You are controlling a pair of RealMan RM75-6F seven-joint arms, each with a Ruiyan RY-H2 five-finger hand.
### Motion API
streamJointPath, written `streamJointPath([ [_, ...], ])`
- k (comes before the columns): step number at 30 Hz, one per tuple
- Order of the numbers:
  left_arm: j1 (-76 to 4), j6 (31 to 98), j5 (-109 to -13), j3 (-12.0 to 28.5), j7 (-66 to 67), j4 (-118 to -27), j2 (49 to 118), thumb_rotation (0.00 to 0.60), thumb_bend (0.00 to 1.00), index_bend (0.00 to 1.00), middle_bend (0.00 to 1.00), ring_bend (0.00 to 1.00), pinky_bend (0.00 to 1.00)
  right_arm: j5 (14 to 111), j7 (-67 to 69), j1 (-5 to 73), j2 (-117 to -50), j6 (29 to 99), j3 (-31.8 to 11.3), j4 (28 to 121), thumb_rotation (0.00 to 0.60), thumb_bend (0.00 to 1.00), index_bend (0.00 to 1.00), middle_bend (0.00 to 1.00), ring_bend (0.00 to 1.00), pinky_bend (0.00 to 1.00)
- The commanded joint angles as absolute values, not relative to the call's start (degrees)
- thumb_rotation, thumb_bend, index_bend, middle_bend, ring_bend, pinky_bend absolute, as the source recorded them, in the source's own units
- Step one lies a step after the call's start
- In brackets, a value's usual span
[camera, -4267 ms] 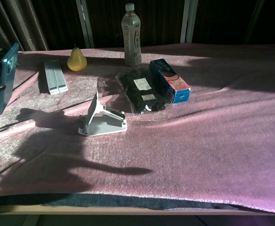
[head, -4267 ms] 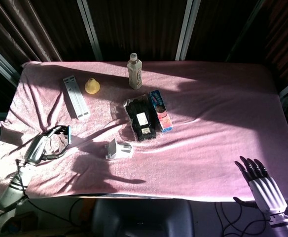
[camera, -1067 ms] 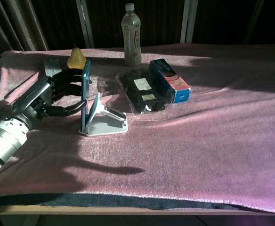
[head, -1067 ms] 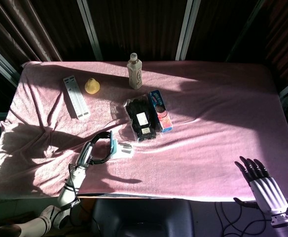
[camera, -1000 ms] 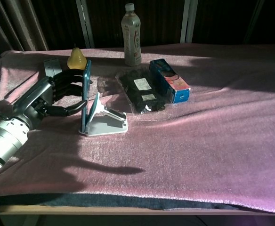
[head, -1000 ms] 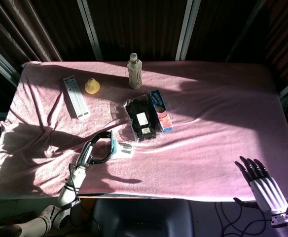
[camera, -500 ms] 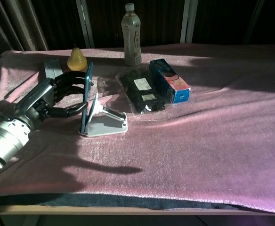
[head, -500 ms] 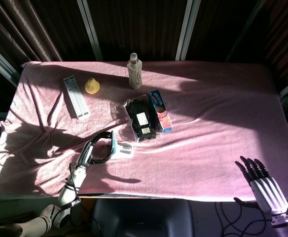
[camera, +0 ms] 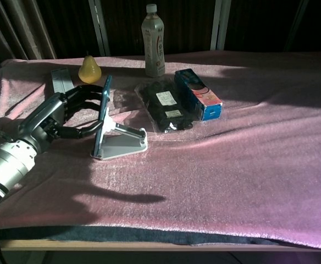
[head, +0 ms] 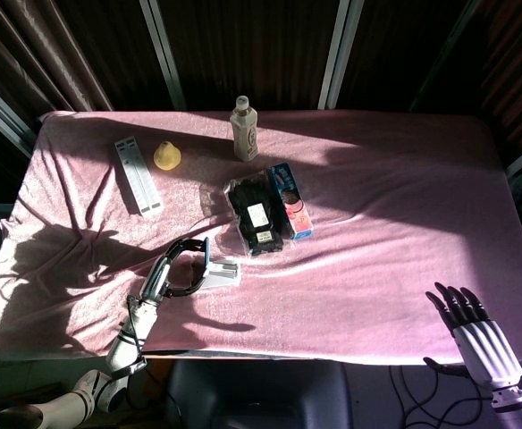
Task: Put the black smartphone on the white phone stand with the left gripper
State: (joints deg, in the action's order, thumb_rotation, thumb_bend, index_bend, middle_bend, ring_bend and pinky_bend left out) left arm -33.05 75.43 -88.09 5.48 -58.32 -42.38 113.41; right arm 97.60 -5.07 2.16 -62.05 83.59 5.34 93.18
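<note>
left hand (camera: 59,118): grasps the black smartphone (camera: 101,113) by its edges, fingers curled around top and bottom; it is low over the pink-covered tabletop (camera: 248,159), just left of the stand.
black smartphone: tilted back, its back toward the white phone stand (camera: 122,143), lower edge down at the stand's front lip; whether it sits fully in the lip i cannot tell.
white phone stand: light, loose on soft cloth; its backrest is hidden behind the phone in the chest view.
risk, release: if the fingers open before the lower edge is seated, the phone likely slides off the lip and falls flat.
risk, push: the hand presses toward the stand, so the stand may skid or tip to the right on the cloth.
risk, withdrawal: curled fingers may catch the phone's edge and drag it back out.
black packet (camera: 163,107): near the stand's right, apart from it; a skidding stand could bump it.
right hand (head: 475,335): released, fingers spread, at the tabletop's near right corner, well apart from everything.
</note>
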Motion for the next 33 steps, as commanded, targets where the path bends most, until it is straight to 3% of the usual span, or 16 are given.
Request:
streamJointPath([
  [1,-33.2,75.0,-88.0,5.5,-58.1,-42.5,113.4,0.600,0.34,0.40,0.53,0.32,0.09,97.6,-5.0,2.1,-62.0,83.6,5.3,93.2,0.600,0.13,0.00,0.00,0.00,0.00],
  [9,-33.4,74.9,-87.7,5.9,-55.5,-42.7,113.5,0.600,0.32,0.15,0.29,0.18,0.07,97.7,-4.8,2.1,-61.9,83.7,5.4,93.2,0.600,0.13,0.00,0.00,0.00,0.00],
  [19,-33.2,75.9,-88.2,5.7,-53.6,-44.1,112.9,0.600,0.29,0.00,0.03,0.02,0.04,97.9,-4.7,2.1,-61.9,84.0,5.4,93.2,0.600,0.13,0.00,0.00,0.00,0.00],
  [28,-31.1,80.9,-90.9,3.8,-51.0,-49.5,108.0,0.600,0.29,0.00,0.00,0.00,0.02,97.8,-5.0,2.0,-62.0,84.0,5.3,93.3,0.600,0.13,0.00,0.00,0.00,0.00],
  [33,-26.8,83.8,-91.7,0.9,-42.3,-56.8,96.9,0.600,0.32,0.02,0.01,0.00,0.00,97.7,-4.6,1.8,-61.8,84.4,5.3,93.1,0.600,0.13,0.00,0.00,0.00,0.00],
])
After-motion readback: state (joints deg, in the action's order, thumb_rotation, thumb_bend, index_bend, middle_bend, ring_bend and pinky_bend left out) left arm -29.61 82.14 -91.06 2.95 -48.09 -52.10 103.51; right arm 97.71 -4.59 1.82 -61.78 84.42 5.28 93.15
